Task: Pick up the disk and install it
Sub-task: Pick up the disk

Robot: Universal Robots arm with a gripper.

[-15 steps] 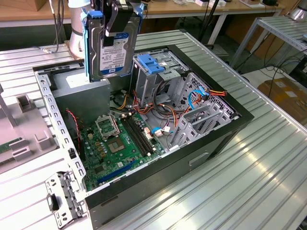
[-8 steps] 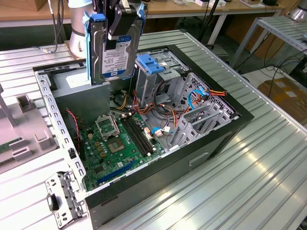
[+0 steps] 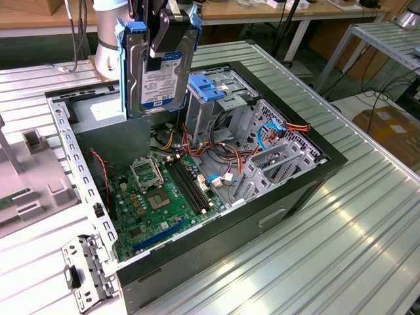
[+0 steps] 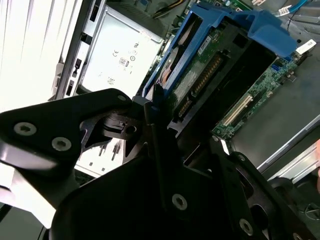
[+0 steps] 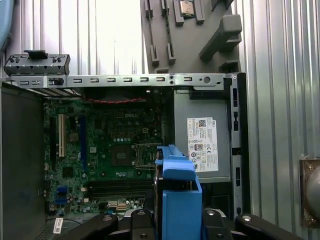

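The disk (image 3: 156, 73) hangs upright above the back of the open computer case (image 3: 289, 190), its white label with a blue band facing the camera and its blue carrier frame running along both edges. My gripper (image 3: 162, 41) is shut on its upper part from above. In the second wrist view the disk (image 4: 210, 65) shows its green circuit-board side between my black fingers (image 4: 152, 125). In the first wrist view the disk (image 5: 177, 192) appears edge-on as a blue frame end, over the motherboard (image 5: 110, 150) and next to the power supply.
Inside the case are a metal drive cage with a blue latch (image 3: 209, 88), loose coloured cables (image 3: 223, 154) and a grey power-supply box (image 5: 205, 142). A grey moulded tray (image 3: 33, 177) and a metal bracket (image 3: 82, 272) lie at the exterior view's left on the slatted table (image 3: 354, 249).
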